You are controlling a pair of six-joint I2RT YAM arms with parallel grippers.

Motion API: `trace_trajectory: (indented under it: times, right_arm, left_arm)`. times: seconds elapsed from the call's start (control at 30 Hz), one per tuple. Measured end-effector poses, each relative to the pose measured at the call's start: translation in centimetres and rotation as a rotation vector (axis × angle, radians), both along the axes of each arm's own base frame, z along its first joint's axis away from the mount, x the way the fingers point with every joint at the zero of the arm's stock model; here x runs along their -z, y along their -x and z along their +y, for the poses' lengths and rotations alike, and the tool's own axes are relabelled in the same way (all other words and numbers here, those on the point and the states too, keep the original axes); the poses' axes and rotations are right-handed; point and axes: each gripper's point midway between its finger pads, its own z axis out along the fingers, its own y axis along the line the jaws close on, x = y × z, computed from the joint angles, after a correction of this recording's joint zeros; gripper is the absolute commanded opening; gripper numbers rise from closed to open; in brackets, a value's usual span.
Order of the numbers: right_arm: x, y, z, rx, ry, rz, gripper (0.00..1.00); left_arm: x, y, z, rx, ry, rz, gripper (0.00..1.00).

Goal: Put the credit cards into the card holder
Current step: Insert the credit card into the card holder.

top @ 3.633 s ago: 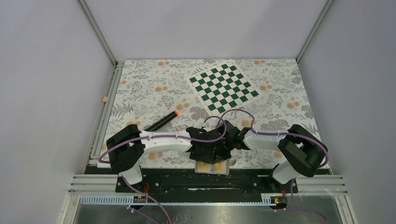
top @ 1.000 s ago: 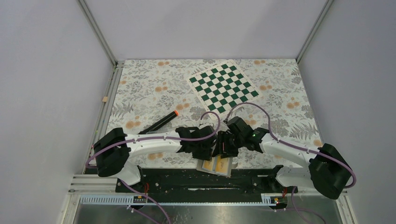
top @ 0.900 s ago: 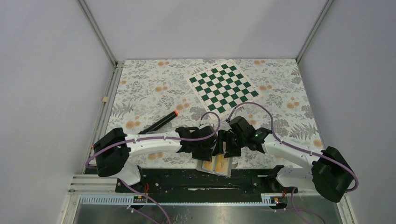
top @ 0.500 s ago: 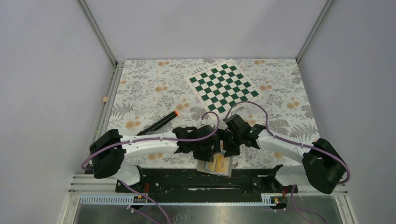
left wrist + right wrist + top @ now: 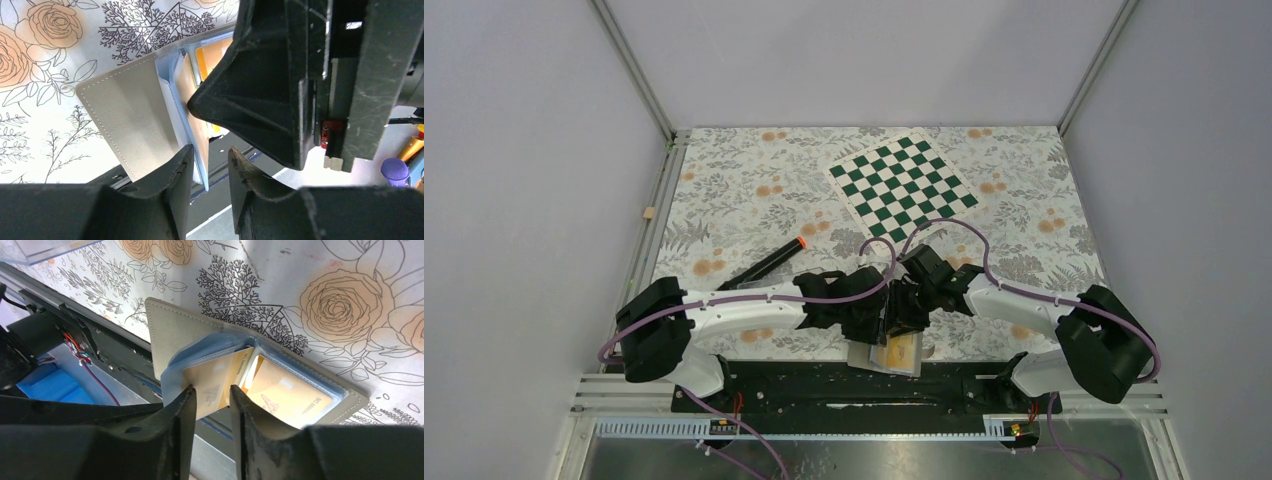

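The cards (image 5: 292,390) look thin, stiff, light and slick. They are probably best taken by a free edge or pushed along flat, since a squeeze across the faces could bow them or let them slip. The holder (image 5: 170,330) seems soft and floppy: its grey cover lies flat, but the blue leaf (image 5: 167,75) stands up and would likely fold unless it is steadied at its rim. The holder lies open at the near edge of the table (image 5: 754,190), between the two arms. One card sits flat in the pocket on the side away from the bare grey cover. A second shows orange through the raised leaf, tilted, and whether it is fully seated is hard to tell. The left pincer (image 5: 210,160) stands slightly apart, astride the leaf's lower edge, with a gap wider than the leaf, so no clamp is visible. The right pincer (image 5: 212,395) is also a little apart, its tips at the tilted card, gripping nothing that I can see.
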Motion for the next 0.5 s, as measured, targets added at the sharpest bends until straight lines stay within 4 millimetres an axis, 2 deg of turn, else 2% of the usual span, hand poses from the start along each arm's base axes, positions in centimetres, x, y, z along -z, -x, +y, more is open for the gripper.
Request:
trace_trajectory:
  times: [0.13, 0.27, 0.33, 0.5]
  right_arm:
    - [0.0, 0.0, 0.0, -0.001, 0.001, -0.002, 0.15]
    - [0.1, 0.1, -0.1, -0.002, 0.007, 0.000, 0.14]
    - [-0.1, 0.1, -0.1, -0.002, 0.003, -0.003, 0.17]
    - [-1.4, 0.0, -0.1, 0.004, -0.040, -0.042, 0.44]
  left_arm:
    - [0.2, 0.0, 0.0, 0.000, 0.002, -0.002, 0.28]
    - [0.2, -0.1, 0.1, -0.004, 0.000, -0.004, 0.21]
    - [0.2, 0.0, 0.2, -0.005, 0.002, -0.004, 0.18]
    - [0.3, 0.1, 0.5, -0.008, 0.009, -0.004, 0.16]
